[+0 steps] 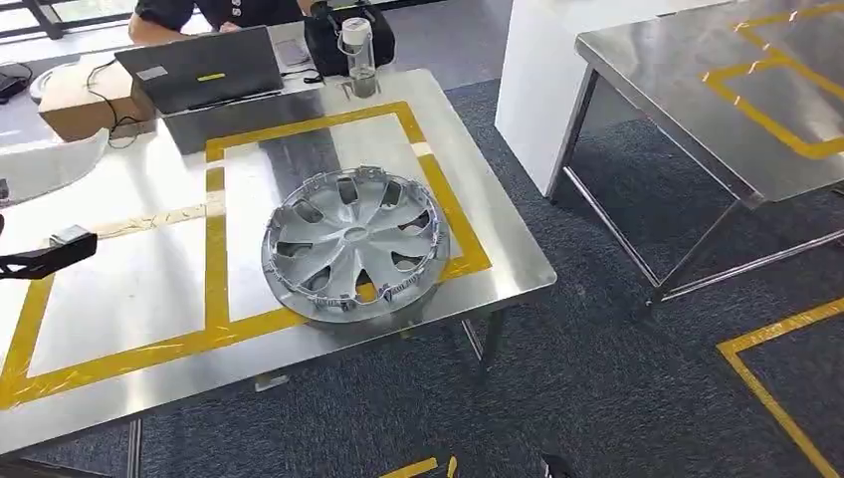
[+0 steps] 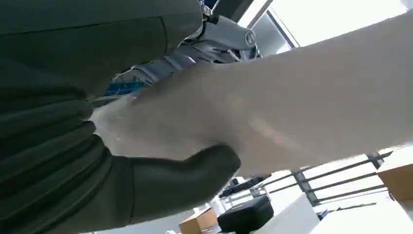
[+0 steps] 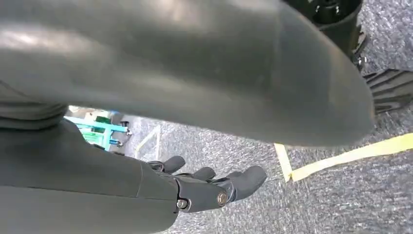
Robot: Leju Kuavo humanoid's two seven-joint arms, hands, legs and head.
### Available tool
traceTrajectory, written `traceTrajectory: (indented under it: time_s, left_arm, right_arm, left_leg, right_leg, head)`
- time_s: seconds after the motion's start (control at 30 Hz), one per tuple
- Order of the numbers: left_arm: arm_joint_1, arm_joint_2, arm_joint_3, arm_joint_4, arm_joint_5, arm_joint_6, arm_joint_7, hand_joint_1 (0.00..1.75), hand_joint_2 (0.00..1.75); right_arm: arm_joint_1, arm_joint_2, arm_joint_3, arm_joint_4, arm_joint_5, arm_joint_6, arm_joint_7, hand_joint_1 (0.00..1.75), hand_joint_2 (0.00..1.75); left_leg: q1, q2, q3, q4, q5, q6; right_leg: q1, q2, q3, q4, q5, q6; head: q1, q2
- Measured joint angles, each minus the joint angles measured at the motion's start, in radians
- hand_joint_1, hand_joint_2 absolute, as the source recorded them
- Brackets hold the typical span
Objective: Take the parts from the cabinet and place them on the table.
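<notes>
A silver hubcap (image 1: 353, 244) lies flat on the steel table (image 1: 498, 254), inside the yellow taped frame and partly over its front strip. A white curved panel (image 1: 45, 164) shows at the table's left edge. In the left wrist view my left hand (image 2: 97, 161) grips a white panel (image 2: 302, 107), with the thumb (image 2: 195, 173) pressed across its face. My right hand (image 3: 209, 187) hangs above the grey carpet; its fingers are loosely extended and hold nothing.
A person sits behind the table at an open laptop (image 1: 204, 70), beside a cardboard box (image 1: 85, 100), a clear bottle (image 1: 358, 55) and a black bag (image 1: 323, 40). A second steel table (image 1: 717, 90) stands to the right. Yellow tape (image 1: 776, 398) marks the carpet.
</notes>
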Motion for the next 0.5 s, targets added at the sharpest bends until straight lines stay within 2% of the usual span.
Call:
traceTrajectory:
  time_s: [0.07, 0.1, 0.27, 0.5]
  left_arm:
    - [0.0, 0.002, 0.0, 0.003, 0.0, -0.001, 0.0, 0.0, 1.75]
    - [0.0, 0.002, 0.0, 0.005, -0.001, -0.001, 0.002, 0.0, 0.0]
    - [0.0, 0.002, -0.003, 0.005, -0.003, 0.015, 0.019, 0.0, 0.0]
    - [0.0, 0.009, -0.006, 0.004, -0.003, 0.041, 0.004, 0.0, 0.0]
  right_arm:
    - [0.0, 0.003, -0.001, 0.0, 0.0, 0.003, 0.0, 0.0, 0.0]
    - [0.0, 0.005, -0.001, 0.0, 0.0, 0.004, 0.0, 0.0, 0.0]
    - [0.0, 0.012, -0.003, 0.0, 0.007, 0.02, 0.0, 0.0, 0.0]
    - [-0.001, 0.014, -0.003, 0.0, 0.017, 0.031, 0.0, 0.0, 0.0]
  left_leg:
    - [0.0, 0.0, 0.0, 0.0, 0.0, 0.0]
    - [0.0, 0.0, 0.0, 0.0, 0.0, 0.0]
    - [0.0, 0.001, 0.0, 0.0, 0.0, 0.0]
    - [0.0, 0.001, 0.0, 0.0, 0.0, 0.0]
  right_leg:
    - [0.0, 0.0, 0.0, 0.0, 0.0, 0.0]
    - [0.0, 0.0, 0.0, 0.0, 0.0, 0.0]
    - [-0.001, 0.0, 0.0, 0.0, 0.0, 0.0]
    - [0.0, 0.0, 0.0, 0.0, 0.0, 0.0]
  head:
    - [0.0, 0.0]
    - [0.001, 0.0]
    - [0.0, 0.0]
    - [0.0, 0.0]
